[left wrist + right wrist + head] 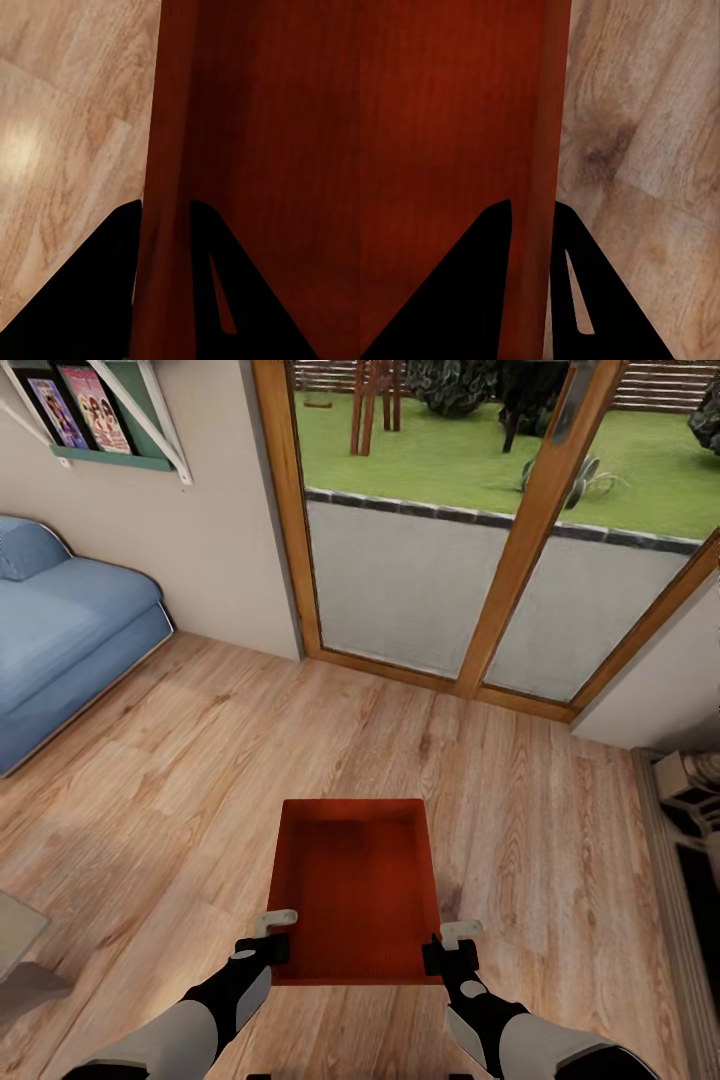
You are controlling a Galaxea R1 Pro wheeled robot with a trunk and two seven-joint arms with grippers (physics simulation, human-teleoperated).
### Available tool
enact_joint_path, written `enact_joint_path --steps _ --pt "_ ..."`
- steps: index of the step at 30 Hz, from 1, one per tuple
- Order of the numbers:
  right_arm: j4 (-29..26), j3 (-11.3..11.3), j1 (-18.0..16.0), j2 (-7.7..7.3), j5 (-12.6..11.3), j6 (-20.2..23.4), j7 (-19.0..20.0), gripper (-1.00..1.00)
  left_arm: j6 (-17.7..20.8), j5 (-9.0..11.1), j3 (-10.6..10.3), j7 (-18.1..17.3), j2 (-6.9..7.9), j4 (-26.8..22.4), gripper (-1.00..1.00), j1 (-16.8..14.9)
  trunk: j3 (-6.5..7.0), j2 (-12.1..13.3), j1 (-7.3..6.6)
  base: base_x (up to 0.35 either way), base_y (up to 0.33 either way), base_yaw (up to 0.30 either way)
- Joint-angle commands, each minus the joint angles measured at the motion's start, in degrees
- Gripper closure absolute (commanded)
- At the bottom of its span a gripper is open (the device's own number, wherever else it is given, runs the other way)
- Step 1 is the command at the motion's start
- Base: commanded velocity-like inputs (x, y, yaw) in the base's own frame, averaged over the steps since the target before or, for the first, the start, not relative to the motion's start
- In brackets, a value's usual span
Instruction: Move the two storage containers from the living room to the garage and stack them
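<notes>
The storage container (358, 885) sits straight ahead of me over the wood-plank floor (180, 780), between my arms. My left gripper (272, 938) pinches its left wall near the close corner, my right gripper (446, 946) its right wall. The sofa (60, 630) lies far left by the wall; the glazed doors (470, 560) stand beyond.

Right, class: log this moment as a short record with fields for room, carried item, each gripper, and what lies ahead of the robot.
room: living room, light wood-plank floor
carried item: one storage container, orange-red, open top, nothing inside
left gripper: shut on the container's left wall, fingers either side of it
right gripper: shut on the container's right wall
ahead: wood-framed glass doors with lawn beyond
to the robot's left: blue sofa, wall shelf above it
</notes>
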Motion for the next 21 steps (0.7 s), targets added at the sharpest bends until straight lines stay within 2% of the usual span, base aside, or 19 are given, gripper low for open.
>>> enact_joint_path --steps 1,21 --pt "-0.1 -2.1 -0.1 0.03 -0.1 -0.6 -0.2 1.0 0.1 0.5 0.2 1.1 0.36 0.1 1.0 0.0 0.23 0.4 -0.22 0.0 0.0 0.0" --pt "-0.1 -2.1 -0.1 0.03 0.2 -0.8 -0.1 1.0 0.1 0.5 0.3 1.1 0.47 0.2 1.0 0.0 5.61 8.4 -4.62 0.0 0.0 0.0"
